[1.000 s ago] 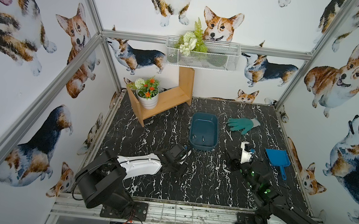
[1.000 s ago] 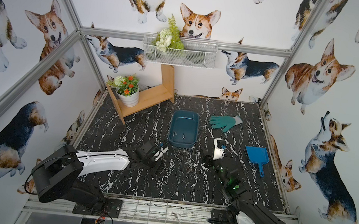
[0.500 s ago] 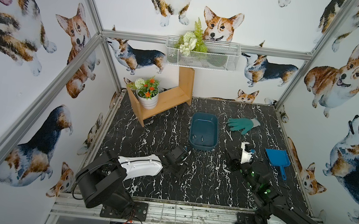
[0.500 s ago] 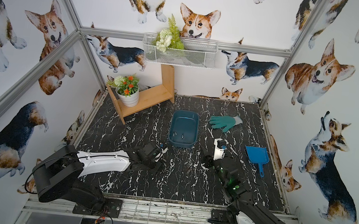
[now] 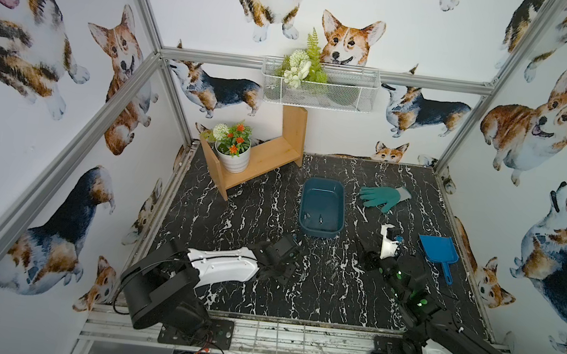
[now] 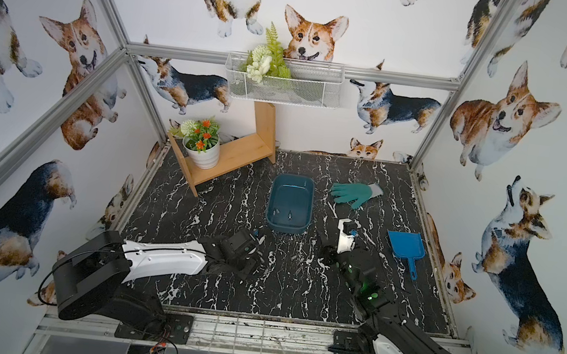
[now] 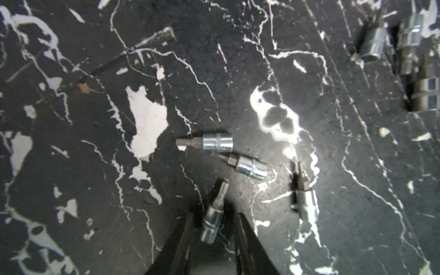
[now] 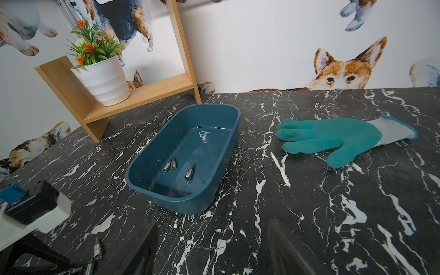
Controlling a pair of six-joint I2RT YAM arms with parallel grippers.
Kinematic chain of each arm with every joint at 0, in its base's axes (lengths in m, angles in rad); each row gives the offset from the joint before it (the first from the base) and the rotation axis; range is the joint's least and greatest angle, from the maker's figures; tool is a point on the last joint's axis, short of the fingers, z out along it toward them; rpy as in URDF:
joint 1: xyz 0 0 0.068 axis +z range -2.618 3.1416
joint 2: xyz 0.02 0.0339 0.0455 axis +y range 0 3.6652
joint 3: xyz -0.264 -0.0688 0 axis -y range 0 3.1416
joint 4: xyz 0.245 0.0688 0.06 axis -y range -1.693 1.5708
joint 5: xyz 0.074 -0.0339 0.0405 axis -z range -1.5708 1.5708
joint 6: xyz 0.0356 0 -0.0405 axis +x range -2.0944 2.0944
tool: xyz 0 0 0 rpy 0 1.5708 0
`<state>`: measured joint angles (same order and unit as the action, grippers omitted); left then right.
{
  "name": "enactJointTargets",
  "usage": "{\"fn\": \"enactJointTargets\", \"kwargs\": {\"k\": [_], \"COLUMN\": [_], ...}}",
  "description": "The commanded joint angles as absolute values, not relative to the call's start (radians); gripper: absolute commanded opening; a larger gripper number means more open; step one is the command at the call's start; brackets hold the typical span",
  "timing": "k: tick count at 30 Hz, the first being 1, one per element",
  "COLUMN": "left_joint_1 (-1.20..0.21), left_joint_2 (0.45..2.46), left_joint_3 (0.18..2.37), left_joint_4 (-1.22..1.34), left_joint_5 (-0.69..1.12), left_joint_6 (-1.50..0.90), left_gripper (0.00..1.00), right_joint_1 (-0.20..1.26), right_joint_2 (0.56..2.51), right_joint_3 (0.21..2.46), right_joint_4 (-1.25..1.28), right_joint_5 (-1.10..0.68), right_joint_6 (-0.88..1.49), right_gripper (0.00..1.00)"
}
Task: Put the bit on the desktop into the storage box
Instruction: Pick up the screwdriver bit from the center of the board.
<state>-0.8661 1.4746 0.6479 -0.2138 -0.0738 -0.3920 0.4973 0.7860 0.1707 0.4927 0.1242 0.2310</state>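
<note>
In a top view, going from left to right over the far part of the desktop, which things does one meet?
White flower pot → storage box → green glove → blue scoop.

Only the left arm (image 5: 222, 266) is doing anything here. Its wrist end shifts a hair toward the front edge of the desktop (image 5: 332, 303) compared with a second ago, easing away from the near corner of the storage box (image 5: 319, 231). The left gripper (image 7: 214, 215) is pinching in too. Its fingers (image 7: 242, 238) now flank one socket bit (image 7: 213, 212) lying flat, with a thin gap on each side, so it's not clamped yet. It's a tiny move, easy to miss in both top views.
</note>
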Motion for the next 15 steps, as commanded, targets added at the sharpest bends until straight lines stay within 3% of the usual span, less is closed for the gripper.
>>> {"fn": "enactJointTargets", "kwargs": {"k": [1, 10, 15], "left_joint_1": [-0.878, -0.900, -0.900], "left_joint_2": [1.488, 1.509, 1.509], "left_joint_3": [0.651, 0.670, 0.673], "left_joint_4": [-0.286, -0.319, -0.307], "left_joint_5": [-0.096, -0.139, -0.137], "left_joint_6": [-0.418, -0.431, -0.424], "left_gripper": [0.33, 0.26, 0.15], "right_joint_1": [0.499, 0.499, 0.499], "right_joint_2": [0.783, 0.782, 0.780], "right_joint_3": [0.170, 0.170, 0.170], "right_joint_4": [0.538, 0.535, 0.534], "right_joint_5": [0.130, 0.130, 0.132], "right_joint_6": [0.235, 0.236, 0.237], "right_gripper": [0.78, 0.78, 0.78]}}
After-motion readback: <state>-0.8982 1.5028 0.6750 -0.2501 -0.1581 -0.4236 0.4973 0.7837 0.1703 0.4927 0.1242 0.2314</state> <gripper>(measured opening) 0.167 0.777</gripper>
